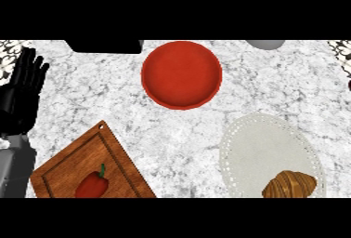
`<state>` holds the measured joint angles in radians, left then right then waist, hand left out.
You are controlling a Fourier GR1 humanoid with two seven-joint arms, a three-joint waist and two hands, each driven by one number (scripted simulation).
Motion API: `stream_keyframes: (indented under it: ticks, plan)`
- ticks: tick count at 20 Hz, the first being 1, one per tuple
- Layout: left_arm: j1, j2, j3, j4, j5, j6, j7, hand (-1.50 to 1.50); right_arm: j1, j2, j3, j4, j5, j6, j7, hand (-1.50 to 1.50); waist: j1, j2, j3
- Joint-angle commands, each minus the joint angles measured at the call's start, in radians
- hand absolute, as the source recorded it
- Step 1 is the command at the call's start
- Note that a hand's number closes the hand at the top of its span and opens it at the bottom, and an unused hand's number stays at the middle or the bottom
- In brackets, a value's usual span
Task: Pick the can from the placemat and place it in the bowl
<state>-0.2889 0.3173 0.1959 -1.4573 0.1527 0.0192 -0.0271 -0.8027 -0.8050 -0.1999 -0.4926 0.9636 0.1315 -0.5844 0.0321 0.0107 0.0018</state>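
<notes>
One red bowl [182, 74] (seemingly shallow).

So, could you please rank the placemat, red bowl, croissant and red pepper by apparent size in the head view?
1. placemat
2. red bowl
3. croissant
4. red pepper
The last two are cut off at the lower edge, so their order is unsure.

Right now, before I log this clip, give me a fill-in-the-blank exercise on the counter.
The bowl is coloured ____.
On the white placemat lies a brown ____.
The red pepper lies on the wooden ____.
The only hand showing, open at the view's left edge, is the robot's ____ hand.
Missing: red; croissant; cutting board; left.
</notes>
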Motion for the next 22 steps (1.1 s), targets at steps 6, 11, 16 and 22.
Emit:
stream_keyframes:
  ticks: [6,11,16,22]
  plan:
    - [0.013,-0.003,0.001,-0.033,0.002,0.005,0.041,0.00,-0.177,0.008,-0.091,-0.034,-0.143,0.136,-0.113,1.50,-0.013,-0.009,-0.001]
    - [0.044,-0.004,0.028,-0.038,0.012,0.013,0.027,0.00,-0.297,0.083,-0.113,-0.124,-0.246,0.371,0.007,1.50,-0.029,-0.020,-0.004]
    - [0.075,0.024,0.051,-0.030,0.013,-0.020,-0.003,0.00,-0.316,0.158,-0.113,-0.236,-0.309,0.488,0.162,1.50,-0.037,-0.018,-0.003]
    - [0.082,0.014,0.045,-0.077,0.011,-0.007,0.029,0.00,-0.357,0.354,-0.062,-0.384,-0.327,0.477,0.402,1.50,-0.035,-0.019,-0.003]
